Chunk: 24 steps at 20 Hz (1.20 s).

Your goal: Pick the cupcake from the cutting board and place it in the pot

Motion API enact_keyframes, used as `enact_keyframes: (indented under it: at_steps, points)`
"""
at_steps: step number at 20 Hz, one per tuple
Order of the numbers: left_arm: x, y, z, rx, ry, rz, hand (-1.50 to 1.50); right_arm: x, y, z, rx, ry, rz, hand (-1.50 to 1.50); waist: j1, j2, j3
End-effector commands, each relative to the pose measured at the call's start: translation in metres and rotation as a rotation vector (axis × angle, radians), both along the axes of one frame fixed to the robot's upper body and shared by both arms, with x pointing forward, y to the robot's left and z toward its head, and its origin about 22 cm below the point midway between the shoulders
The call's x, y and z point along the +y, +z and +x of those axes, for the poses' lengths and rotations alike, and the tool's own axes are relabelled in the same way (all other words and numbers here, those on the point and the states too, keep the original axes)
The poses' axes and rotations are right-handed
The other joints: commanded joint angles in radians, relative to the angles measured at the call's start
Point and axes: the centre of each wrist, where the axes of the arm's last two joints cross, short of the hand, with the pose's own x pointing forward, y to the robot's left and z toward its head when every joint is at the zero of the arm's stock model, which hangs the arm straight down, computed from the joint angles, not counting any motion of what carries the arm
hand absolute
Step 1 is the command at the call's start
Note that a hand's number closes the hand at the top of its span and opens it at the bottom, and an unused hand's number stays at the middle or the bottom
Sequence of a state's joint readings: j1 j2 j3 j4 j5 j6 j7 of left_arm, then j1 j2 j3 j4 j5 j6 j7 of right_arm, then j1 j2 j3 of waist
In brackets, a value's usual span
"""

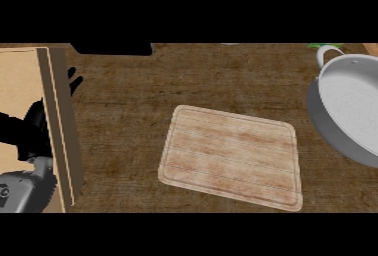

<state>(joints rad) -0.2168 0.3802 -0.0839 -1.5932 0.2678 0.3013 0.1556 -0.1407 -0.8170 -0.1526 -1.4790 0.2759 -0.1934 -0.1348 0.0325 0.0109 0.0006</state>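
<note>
At the view's lower left, the robot's grey left forearm rises to its black left hand, held open with fingers spread and pointing up, touching a light wooden panel at the left edge. On the brown woven surface, the wooden cutting board lies bare mid-view, its long axis running from near to far, slightly turned, with no cupcake in sight. Farther right, the grey pot sits partly cut by the edge, white inside, its handle at the far end.
</note>
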Motion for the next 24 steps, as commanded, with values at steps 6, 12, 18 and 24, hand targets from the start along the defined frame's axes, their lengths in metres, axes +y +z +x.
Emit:
enact_keyframes:
  at_steps: [6,12,18,24]
  points:
    - [0.001,0.005,0.007,-0.011,-0.003,-0.009,0.0,-0.006,-0.061,0.066,0.114,0.011,-0.019,1.5,-0.006,-0.004,0.0]
    - [0.008,0.01,0.007,-0.002,-0.012,0.014,0.0,-0.036,-0.078,0.072,0.262,0.038,0.192,-1.5,0.007,0.002,0.002]
    - [0.005,0.015,0.01,-0.007,0.014,0.006,0.0,-0.022,-0.095,0.083,0.241,0.236,0.432,-1.5,-0.004,0.001,0.003]
    - [0.002,0.009,-0.003,-0.002,0.017,-0.003,0.0,-0.052,-0.073,0.081,0.111,0.257,0.679,-1.5,-0.008,-0.004,0.002]
